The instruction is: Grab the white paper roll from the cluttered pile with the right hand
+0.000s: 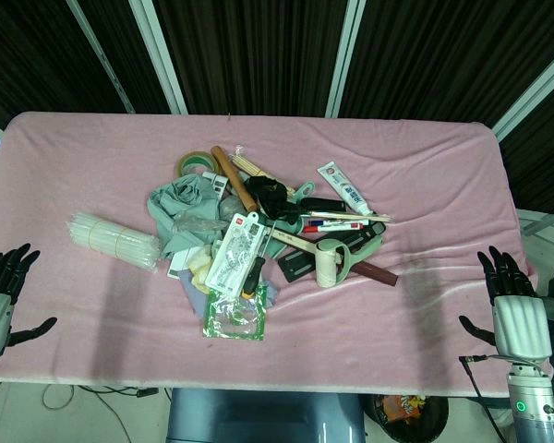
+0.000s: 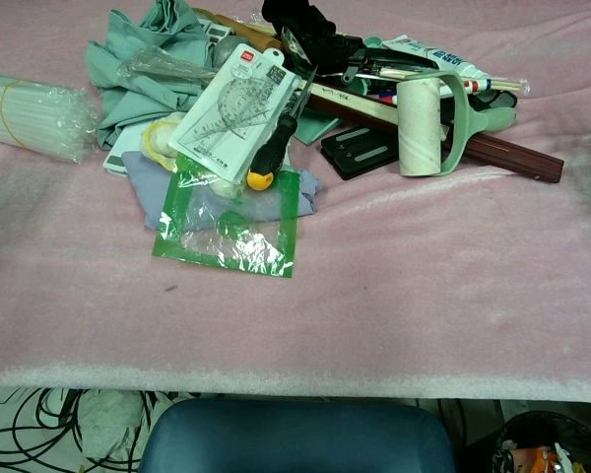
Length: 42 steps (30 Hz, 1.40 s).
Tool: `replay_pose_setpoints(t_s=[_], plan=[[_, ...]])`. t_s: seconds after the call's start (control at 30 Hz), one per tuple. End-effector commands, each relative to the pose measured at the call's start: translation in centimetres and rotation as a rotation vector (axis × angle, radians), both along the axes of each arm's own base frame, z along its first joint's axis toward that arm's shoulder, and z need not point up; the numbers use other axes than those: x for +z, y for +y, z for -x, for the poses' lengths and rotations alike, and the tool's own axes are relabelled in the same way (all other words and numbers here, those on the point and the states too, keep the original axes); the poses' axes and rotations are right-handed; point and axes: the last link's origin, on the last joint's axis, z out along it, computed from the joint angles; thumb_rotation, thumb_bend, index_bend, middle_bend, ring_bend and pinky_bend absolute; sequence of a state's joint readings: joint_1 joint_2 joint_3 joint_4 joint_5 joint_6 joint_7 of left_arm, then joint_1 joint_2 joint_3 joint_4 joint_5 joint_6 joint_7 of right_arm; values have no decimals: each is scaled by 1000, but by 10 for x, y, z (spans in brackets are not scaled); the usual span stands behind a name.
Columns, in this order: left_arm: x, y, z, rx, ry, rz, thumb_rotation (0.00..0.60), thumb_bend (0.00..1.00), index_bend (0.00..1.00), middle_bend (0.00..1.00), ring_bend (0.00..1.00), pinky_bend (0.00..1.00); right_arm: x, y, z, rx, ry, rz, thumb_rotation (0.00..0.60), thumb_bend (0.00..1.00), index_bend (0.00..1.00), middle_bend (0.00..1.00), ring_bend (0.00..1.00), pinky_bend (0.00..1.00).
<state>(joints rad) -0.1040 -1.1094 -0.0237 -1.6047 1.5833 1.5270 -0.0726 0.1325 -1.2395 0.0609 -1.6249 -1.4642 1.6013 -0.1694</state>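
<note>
So we're basically at the starting line here. Our right hand [image 1: 512, 309] sits at the near right edge of the tabletop [image 1: 443, 185], fingers spread and pointing up, holding nothing. The left hand [image 1: 0, 295] is the same story on the near left edge, fingers apart and empty. Neither shows up in the chest view at all, so both are well apart from the pile.

Moving out from there, the first clutter we hit is a green-edged plastic bag [image 2: 227, 222], then a screwdriver [image 2: 273, 153] lying on a ruler pack [image 2: 238, 103]. Off to the left is a bundle of straws [image 1: 114, 240].

The paper roll [image 2: 420, 126] is on the right near side of the pile, lying on its side in a pale green handle, resting against a black case [image 2: 360, 153] and a dark red bar [image 2: 517, 158]. Nothing lies on top of it, so we reckon it's an easy reach.

Done so far: nothing. Left: the reach, the grasp, the lift.
</note>
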Motion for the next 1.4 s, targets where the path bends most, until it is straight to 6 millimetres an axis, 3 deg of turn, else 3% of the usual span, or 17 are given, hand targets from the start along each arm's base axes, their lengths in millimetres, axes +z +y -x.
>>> replay_pose_setpoints(t_s=[0.03,0.27,0.5,0.7,0.87,1.4], plan=[[0,0,0,-1,1,1,600,0,0,0,0,0,0,0,0,-3,-9,-1,600,81,0,0,0,204],[0,-1,-1,-2,-3,-2,600,0,0,0,0,0,-5,2,-12,-40,-151,-44,600,77,0,0,0,204],[-1,1,-1,2,-8,4,600,0,0,0,0,0,-26,-19,-57,-95,-441,-145,600,68,0,0,0,204],[0,2,-1,2,-30,16,600,0,0,0,0,0,-60,-51,-97,-165,-626,-230,600,68,0,6,0,204],[2,2,0,9,-53,23,600,0,0,0,0,0,-92,-75,-120,-214,-658,-250,600,69,0,3,0,203],[4,5,1,27,-95,48,600,0,0,0,0,0,-157,-105,-141,-315,-677,-260,600,68,0,0,0,203]])
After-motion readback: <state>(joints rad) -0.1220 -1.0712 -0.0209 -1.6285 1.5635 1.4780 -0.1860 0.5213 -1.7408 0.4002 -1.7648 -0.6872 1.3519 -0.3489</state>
